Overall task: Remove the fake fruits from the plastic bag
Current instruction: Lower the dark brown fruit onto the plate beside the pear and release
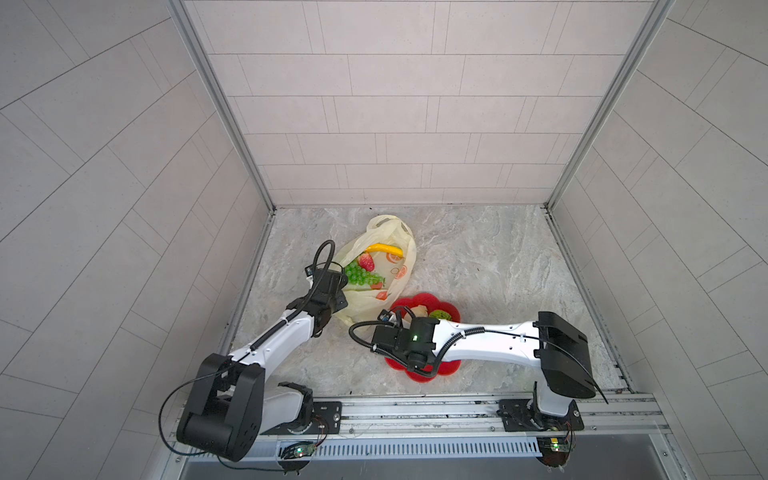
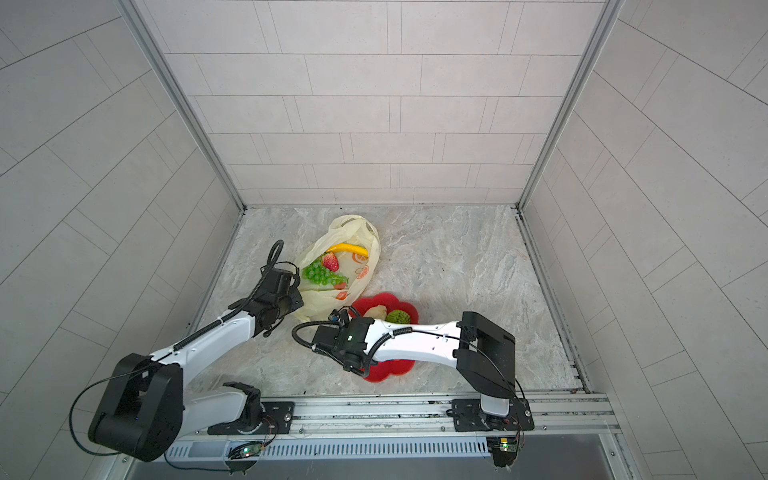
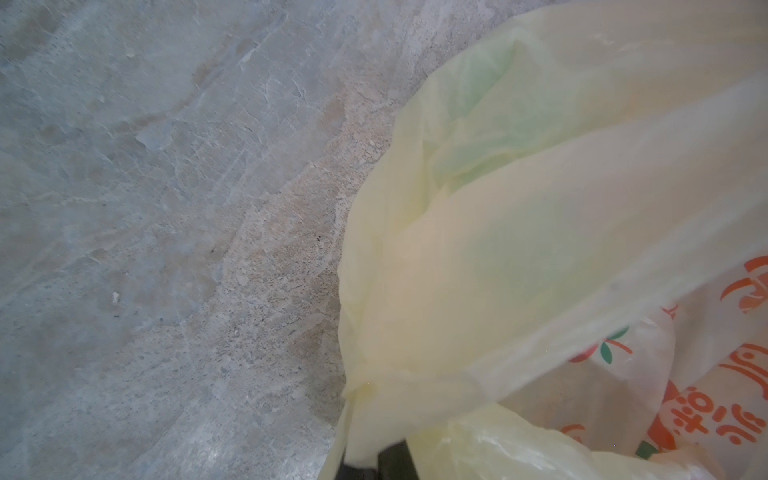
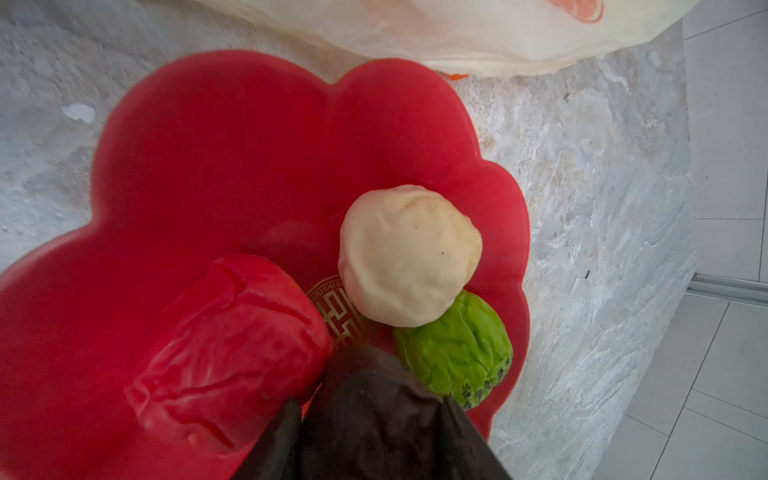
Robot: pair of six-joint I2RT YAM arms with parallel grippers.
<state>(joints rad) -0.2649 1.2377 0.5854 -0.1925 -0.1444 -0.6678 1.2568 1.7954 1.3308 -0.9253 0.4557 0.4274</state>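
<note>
Three fake fruits show in the open mouth of the plastic bag [image 1: 399,286]: a yellow banana [image 1: 384,248] farthest in, a strawberry [image 1: 366,262] beside it, and a green grape bunch [image 1: 358,273] nearest the left arm. In both top views the bag lies crumpled on the bench [image 1: 498,270], left of the middle and closer to the far edge than the near one, with its loop handles pointing at the far edge.

The left hand [image 3: 376,463] is closed on the bag's thin film at its near-left side. In the left wrist view the pale yellow plastic is gathered into a tight fold just above the dark fingers, and a green tint shows through it.

Just beside the bag, toward the near edge and about midway between the left and right edges, sits a red flower-shaped plate [image 1: 424,298]. The right arm reaches across it.

Four fruits are at the plate. In the right wrist view a cream fruit [image 4: 409,255] touches a green netted fruit [image 4: 455,349], and a wrinkled red fruit [image 4: 232,349] lies apart from them. The right hand [image 4: 374,401] grips a dark brown fruit [image 4: 370,415] between its two fingers, low over the plate's middle. Whether that fruit touches the plate cannot be told.
</note>
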